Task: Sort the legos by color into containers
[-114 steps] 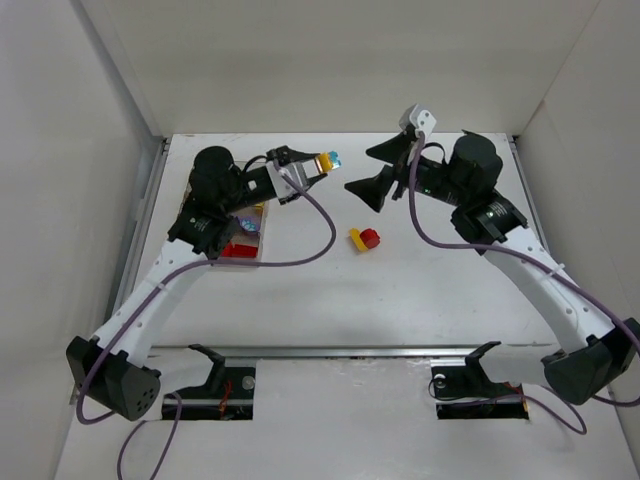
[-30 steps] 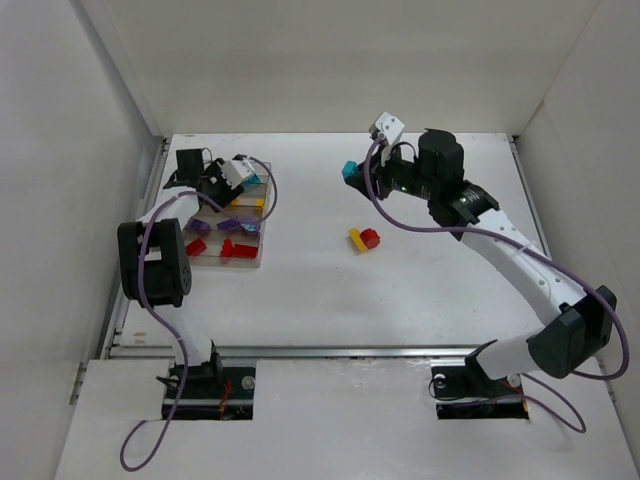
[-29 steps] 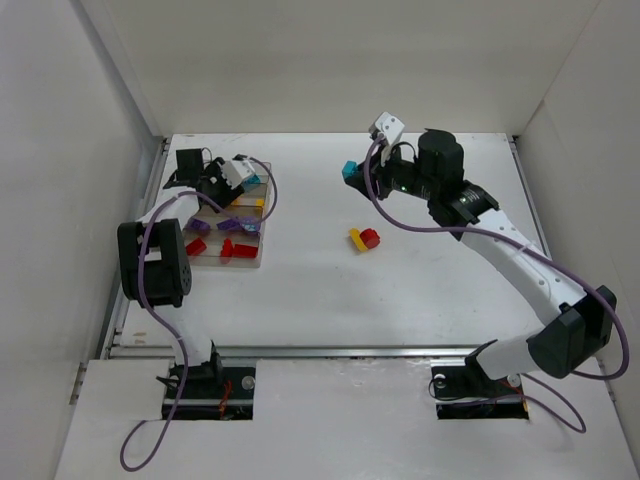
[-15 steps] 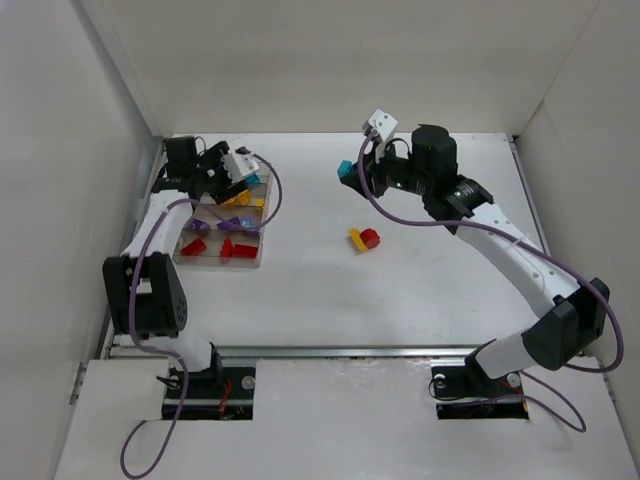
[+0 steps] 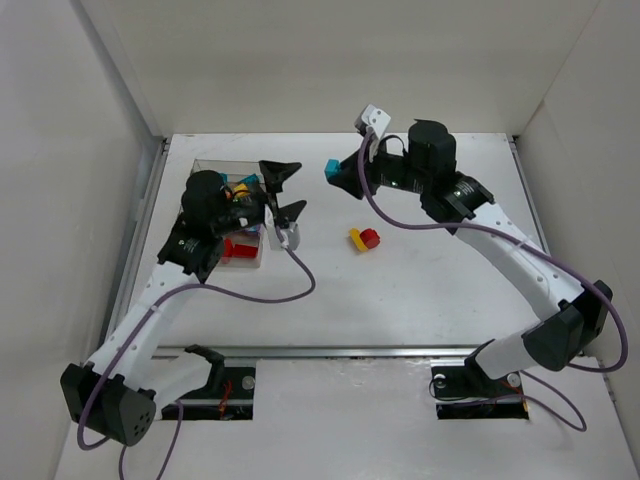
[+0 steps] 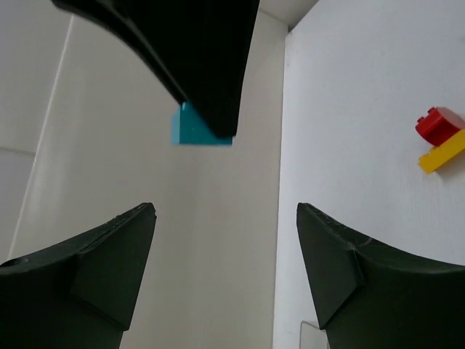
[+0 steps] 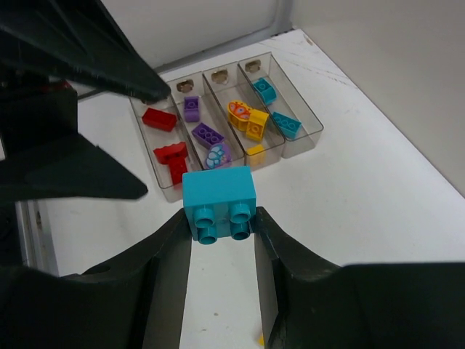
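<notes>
My right gripper (image 5: 335, 172) (image 7: 221, 217) is shut on a teal lego brick (image 5: 330, 167) (image 7: 218, 190) (image 6: 195, 131), held in the air over the table's far middle. My left gripper (image 5: 300, 184) (image 6: 225, 211) is open and empty. It points at that brick from the left, a short way off. A red and yellow lego cluster (image 5: 365, 238) (image 6: 439, 135) lies on the table. The containers (image 7: 311, 125) (image 5: 248, 262) hold red, purple, yellow and teal legos in separate compartments. In the top view the left arm hides most of them.
White walls close the table in on the left, right and back. The left gripper's black fingers (image 7: 80, 54) fill the left side of the right wrist view, between the teal brick and the containers.
The left arm swung away from the containers toward the table's middle and its jaws opened. The right gripper carried the teal brick a little to the left.
</notes>
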Robot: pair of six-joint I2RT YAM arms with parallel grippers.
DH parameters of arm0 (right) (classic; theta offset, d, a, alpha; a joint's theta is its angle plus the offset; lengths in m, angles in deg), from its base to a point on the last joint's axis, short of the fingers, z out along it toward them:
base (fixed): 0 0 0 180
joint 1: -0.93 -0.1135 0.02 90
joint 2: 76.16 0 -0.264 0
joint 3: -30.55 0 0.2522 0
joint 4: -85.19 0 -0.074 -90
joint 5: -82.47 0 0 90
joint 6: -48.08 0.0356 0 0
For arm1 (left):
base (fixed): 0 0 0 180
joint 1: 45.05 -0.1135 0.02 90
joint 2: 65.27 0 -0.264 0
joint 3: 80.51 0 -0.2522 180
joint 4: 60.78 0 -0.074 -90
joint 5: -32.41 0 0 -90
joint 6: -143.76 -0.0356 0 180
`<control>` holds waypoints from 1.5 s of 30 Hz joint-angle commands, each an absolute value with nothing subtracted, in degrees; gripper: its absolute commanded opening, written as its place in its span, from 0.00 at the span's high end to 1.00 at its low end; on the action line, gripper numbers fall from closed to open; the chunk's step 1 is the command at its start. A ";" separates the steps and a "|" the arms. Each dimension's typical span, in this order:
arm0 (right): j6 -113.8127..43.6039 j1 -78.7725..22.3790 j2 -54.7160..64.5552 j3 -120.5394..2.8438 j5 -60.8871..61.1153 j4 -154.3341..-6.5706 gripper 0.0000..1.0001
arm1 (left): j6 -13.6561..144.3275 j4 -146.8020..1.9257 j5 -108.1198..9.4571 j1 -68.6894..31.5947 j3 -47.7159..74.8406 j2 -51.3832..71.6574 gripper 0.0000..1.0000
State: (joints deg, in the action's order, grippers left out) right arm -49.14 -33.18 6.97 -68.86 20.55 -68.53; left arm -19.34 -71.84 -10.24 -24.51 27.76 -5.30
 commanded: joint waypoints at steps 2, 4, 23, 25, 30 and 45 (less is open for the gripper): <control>-47.73 -34.84 5.40 -71.98 22.09 -70.76 1.00 | -22.08 -65.66 -10.40 -20.88 27.64 -6.21 0.24; -47.72 -35.37 5.40 -71.98 22.71 -70.76 1.00 | -23.40 -66.19 -11.00 -19.22 27.64 -5.59 0.24; -45.52 -36.69 8.30 -72.51 26.40 -70.76 1.00 | -25.78 -65.22 -17.60 -14.55 27.72 -3.40 0.58; -45.52 -36.69 8.30 -73.04 26.93 -70.76 1.00 | -25.79 -65.23 -18.12 -14.55 27.20 -3.39 0.59; -45.52 -36.69 8.30 -73.04 27.54 -70.76 0.98 | -25.79 -65.75 -18.13 -14.02 27.20 -3.39 0.78; -34.99 -35.37 7.25 -70.05 -1.95 -70.76 0.00 | 1.17 -75.68 -22.08 -21.65 21.40 2.75 1.00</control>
